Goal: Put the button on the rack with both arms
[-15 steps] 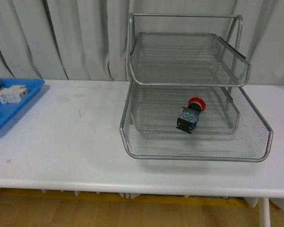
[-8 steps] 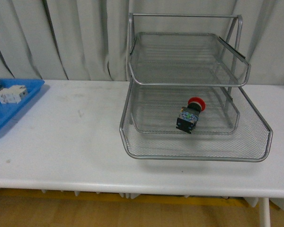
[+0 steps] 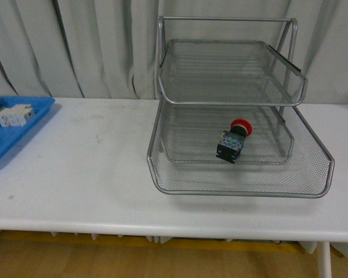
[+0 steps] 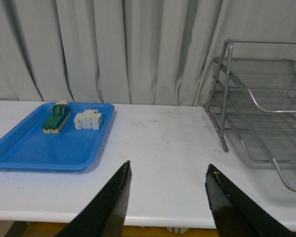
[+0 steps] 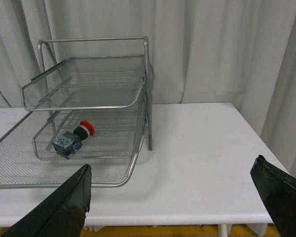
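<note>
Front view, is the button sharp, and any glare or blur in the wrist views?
Front view: even light, button fairly sharp, soft shadow under the rack. Left wrist view: left gripper dark, soft-edged. Right wrist view: right gripper likewise; no glare.

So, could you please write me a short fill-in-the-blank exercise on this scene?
The push-button switch with the ___ mushroom cap lies in the silver wire-mesh rack.
The white rectangular block sits on a flat plastic tray coloured ___.
The left gripper and right gripper both have their fingers ___.
Missing: red; blue; open.

no readable text, labels or numbers anywhere
</note>
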### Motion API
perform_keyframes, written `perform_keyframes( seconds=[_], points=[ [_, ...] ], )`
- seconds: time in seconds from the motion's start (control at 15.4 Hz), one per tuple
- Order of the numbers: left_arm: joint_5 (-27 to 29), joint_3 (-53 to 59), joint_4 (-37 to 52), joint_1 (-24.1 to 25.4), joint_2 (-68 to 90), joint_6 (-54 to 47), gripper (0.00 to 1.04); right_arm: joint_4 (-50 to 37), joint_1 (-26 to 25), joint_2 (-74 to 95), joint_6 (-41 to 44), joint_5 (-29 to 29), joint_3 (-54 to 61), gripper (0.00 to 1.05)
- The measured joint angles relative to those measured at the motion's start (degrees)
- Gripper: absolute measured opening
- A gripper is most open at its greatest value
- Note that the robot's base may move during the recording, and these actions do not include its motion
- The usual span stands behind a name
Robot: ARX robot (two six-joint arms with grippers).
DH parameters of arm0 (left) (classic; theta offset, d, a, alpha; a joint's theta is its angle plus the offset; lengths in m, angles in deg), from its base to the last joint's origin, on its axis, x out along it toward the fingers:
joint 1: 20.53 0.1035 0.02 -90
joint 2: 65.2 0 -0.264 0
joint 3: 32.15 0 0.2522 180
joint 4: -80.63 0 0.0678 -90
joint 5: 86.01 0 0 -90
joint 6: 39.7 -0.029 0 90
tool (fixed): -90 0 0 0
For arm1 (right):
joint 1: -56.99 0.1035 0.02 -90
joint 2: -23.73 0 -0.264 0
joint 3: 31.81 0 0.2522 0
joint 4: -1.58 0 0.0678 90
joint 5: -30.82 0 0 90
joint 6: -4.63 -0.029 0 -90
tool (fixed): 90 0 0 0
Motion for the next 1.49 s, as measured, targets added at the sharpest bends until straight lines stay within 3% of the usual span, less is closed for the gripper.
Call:
perform_keyframes(
  seconds=[0.13,0.19,0.26,0.32,0.45,0.52,0.65,0.84,1.04,1.36,1.49],
  points=[
    [0.0,0.0,0.0,0.0,0.0,0.0,0.7,1.8,-0.5,0.3,0.0,1.5,-0.4,0.98],
    [0.0,0.0,0.0,0.0,0.0,0.0,0.83,3.1,-2.4,7.5,-0.9,9.1,-2.8,0.98],
    [0.0,0.0,0.0,0.0,0.0,0.0,0.95,-2.5,-2.3,14.6,-2.1,11.3,-5.0,0.98],
    [0.0,0.0,0.0,0.0,0.0,0.0,0.99,-11.1,-2.1,23.0,-3.4,12.1,-8.7,0.98],
    [0.0,0.0,0.0,0.0,0.0,0.0,0.98,-25.6,0.2,43.7,-6.3,11.2,-17.2,0.98],
    [0.0,0.0,0.0,0.0,0.0,0.0,0.98,-27.3,1.7,54.6,-8.5,11.2,-22.4,0.98],
    [0.0,0.0,0.0,0.0,0.0,0.0,0.98,-22.4,4.2,72.5,-12.7,10.7,-33.0,0.96],
    [0.0,0.0,0.0,0.0,0.0,0.0,0.98,-12.0,9.1,88.1,-14.3,9.8,-44.2,0.6],
    [0.0,0.0,0.0,0.0,0.0,0.0,0.98,-7.2,13.6,91.1,-14.4,11.7,-44.6,0.24],
    [0.0,0.0,0.0,0.0,0.0,0.0,0.98,-7.0,15.6,91.9,-14.4,12.1,-43.1,0.01],
    [0.0,0.0,0.0,0.0,0.0,0.0,0.98,-6.1,16.8,93.9,-14.6,12.2,-41.7,0.02]
  ],
)
